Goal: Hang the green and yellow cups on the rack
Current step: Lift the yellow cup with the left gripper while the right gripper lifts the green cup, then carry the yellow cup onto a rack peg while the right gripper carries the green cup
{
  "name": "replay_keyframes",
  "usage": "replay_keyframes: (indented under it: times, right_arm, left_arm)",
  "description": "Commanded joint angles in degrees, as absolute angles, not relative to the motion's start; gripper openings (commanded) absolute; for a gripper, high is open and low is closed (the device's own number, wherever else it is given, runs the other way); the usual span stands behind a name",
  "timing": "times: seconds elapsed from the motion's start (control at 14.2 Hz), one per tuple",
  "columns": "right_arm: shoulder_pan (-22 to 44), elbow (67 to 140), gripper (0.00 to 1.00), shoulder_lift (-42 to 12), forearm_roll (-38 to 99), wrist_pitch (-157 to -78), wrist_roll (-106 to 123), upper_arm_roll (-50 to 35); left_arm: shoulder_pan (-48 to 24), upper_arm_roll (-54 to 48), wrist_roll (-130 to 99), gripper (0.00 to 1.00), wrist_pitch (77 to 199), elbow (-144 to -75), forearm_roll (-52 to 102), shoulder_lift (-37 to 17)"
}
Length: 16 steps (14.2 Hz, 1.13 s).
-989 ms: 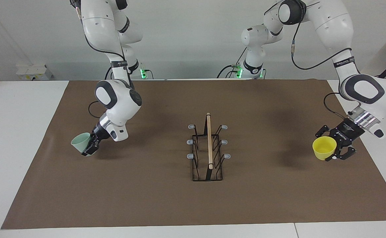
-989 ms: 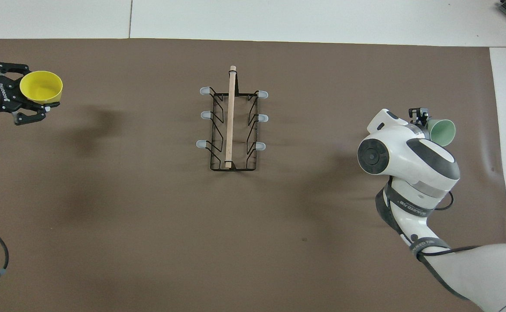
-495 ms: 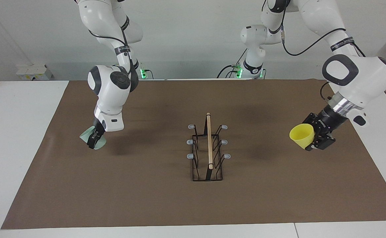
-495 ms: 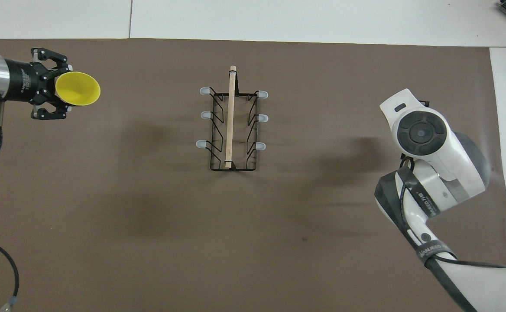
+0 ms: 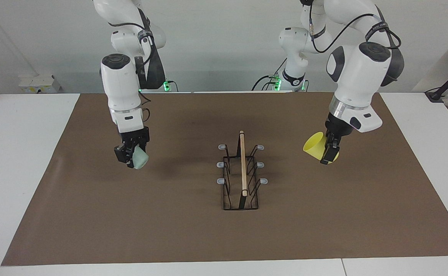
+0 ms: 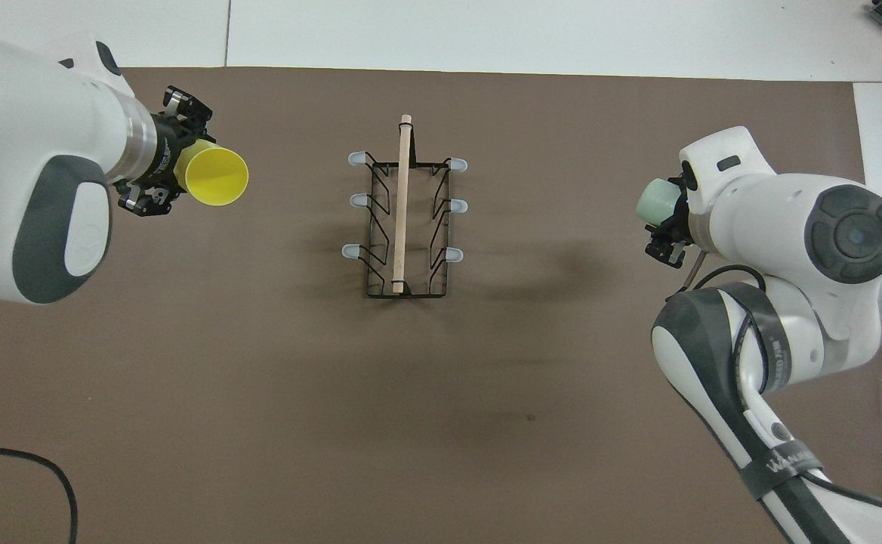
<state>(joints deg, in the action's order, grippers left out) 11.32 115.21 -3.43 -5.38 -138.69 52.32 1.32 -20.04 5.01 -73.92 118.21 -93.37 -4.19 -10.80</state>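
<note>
I have both arms raised above the brown mat (image 5: 193, 234) on the bench (image 5: 20, 161), one on each side of the rack (image 5: 241, 172), which stands in the middle of the mat with all six pegs bare. My left gripper (image 5: 329, 151) hangs over the mat toward the left arm's end, its fingers clamped on the yellow cup (image 5: 316, 147); the cup is tilted on its side with its mouth turned toward the rack. My right gripper (image 5: 130, 153) hangs over the mat toward the right arm's end, fingers closed on the green cup (image 5: 140, 158), which also lies tipped over in the grasp. Both cups are well apart from the rack.
</note>
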Motion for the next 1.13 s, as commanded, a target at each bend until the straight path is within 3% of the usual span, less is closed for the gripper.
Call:
replay_keyframes:
  times: [0.0,0.28,0.49,0.85,1.06]
  right_arm:
    - [11.60,116.19,0.15,-1.33,2.34,-140.71,55.53,0.71]
    - [10.99,116.19,0.15,-0.53,27.63,-141.24,72.81,-0.09]
    - [9.41,117.42,0.15,0.96,41.44,-139.23,84.87,0.00]
    - [5.46,119.00,0.15,3.34,61.84,-130.28,100.00,0.09]
    - [2.12,119.09,0.15,4.48,68.35,-123.51,105.10,0.09]
  left_arm:
    - [-25.29,6.06,-74.44,0.00,118.21,-95.01,-13.93,-9.14]
    - [-31.28,5.98,-75.41,0.00,118.65,-97.64,-26.34,-7.48]
    - [-34.09,5.89,-75.67,0.00,125.04,-103.95,-36.18,-5.02]
    - [-36.21,5.71,-87.42,0.00,133.31,-112.13,-53.66,-3.34]
    - [-38.32,5.71,-95.67,0.00,133.15,-113.03,-62.01,-4.39]
